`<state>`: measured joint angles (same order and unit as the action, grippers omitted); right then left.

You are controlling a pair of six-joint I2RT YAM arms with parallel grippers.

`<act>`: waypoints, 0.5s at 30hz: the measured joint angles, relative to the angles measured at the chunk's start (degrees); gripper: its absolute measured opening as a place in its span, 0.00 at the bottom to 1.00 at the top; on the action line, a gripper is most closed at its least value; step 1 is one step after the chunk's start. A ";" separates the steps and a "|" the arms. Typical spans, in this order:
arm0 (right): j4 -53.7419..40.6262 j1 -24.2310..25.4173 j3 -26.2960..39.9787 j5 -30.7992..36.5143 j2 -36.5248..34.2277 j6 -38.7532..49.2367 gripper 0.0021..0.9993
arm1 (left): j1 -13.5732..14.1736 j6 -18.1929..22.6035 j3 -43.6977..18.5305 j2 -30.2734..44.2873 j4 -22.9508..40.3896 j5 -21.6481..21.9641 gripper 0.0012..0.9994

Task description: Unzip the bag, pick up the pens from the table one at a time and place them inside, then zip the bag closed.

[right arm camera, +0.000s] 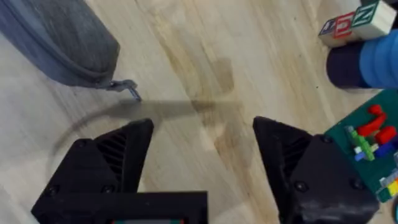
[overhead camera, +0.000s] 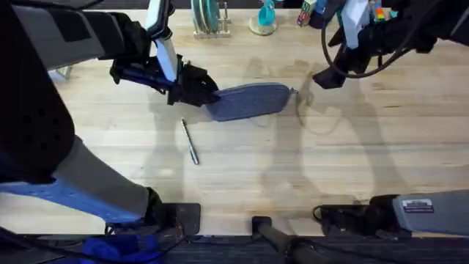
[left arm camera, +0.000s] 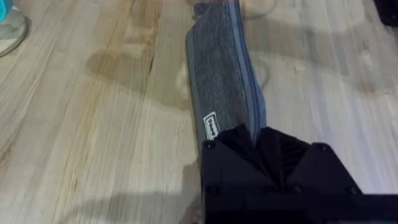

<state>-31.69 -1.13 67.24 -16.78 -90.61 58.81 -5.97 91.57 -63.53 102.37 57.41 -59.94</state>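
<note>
We judge the left gripper (overhead camera: 204,94), clamped on the bag's (overhead camera: 250,100) 9 o'clock end, anchors it while the empty, wide-open right gripper (right arm camera: 202,149) nears the zipper pull (right arm camera: 126,88).

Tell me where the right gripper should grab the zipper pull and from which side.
Grip the small pull tab sticking out from the bag's free rounded end. Come from the right, since the tab points that way and the left gripper pins the other end. The right gripper is open nearby.

Bare table (overhead camera: 352,154) beside bag (overhead camera: 253,100)
</note>
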 joint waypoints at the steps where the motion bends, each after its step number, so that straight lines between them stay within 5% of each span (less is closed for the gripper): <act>1: 0.30 -0.10 0.00 -0.01 0.00 0.09 0.98 | 0.01 0.00 0.00 0.00 0.00 0.00 0.04; 15: -0.05 -0.37 0.00 -7.15 0.00 0.37 1.00 | 0.00 0.00 0.00 0.02 0.00 0.00 0.04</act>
<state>-31.75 -1.50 67.24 -23.93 -90.61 59.18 -5.98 91.57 -63.53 102.39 57.41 -59.94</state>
